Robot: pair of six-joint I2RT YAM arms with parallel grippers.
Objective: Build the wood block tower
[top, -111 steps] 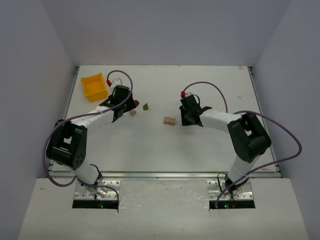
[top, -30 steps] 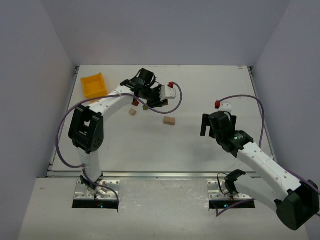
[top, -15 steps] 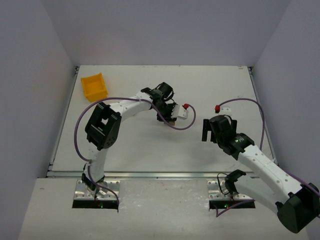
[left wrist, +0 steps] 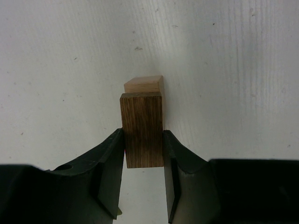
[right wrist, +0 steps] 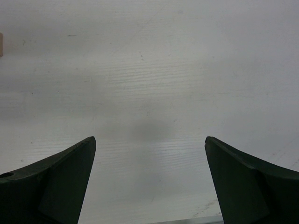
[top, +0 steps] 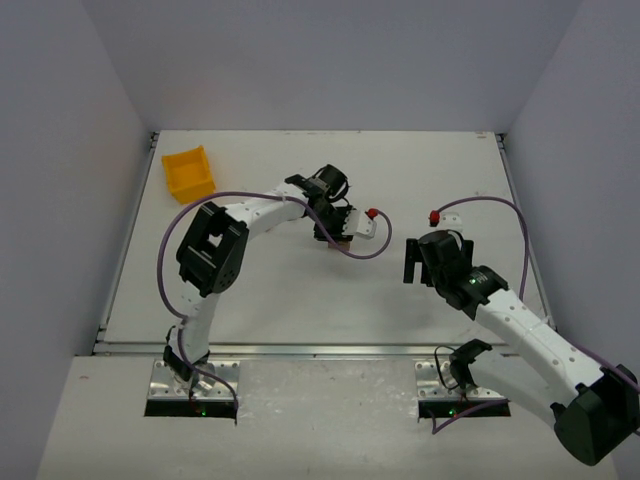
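In the left wrist view my left gripper [left wrist: 143, 136] is shut on a dark brown wood block [left wrist: 142, 126], which stands upright between the fingers. Directly past it a plain tan block [left wrist: 145, 84] sits on the white table, touching or nearly touching the held block. From above, the left gripper [top: 336, 234] hangs over the table's middle and hides most of those blocks. My right gripper [top: 412, 264] stands wide open to the right of them, and the right wrist view shows that gripper [right wrist: 149, 139] with only bare table between its fingers.
A yellow plastic bin [top: 188, 172] stands at the back left. A sliver of a tan block [right wrist: 1, 45] shows at the left edge of the right wrist view. The left arm's purple cable [top: 350, 252] loops just in front of the blocks.
Within the last few seconds my left arm swung from the back left to the table's middle, over the tan blocks, carrying its block. Since half a second ago it has barely shifted. The right arm is still.
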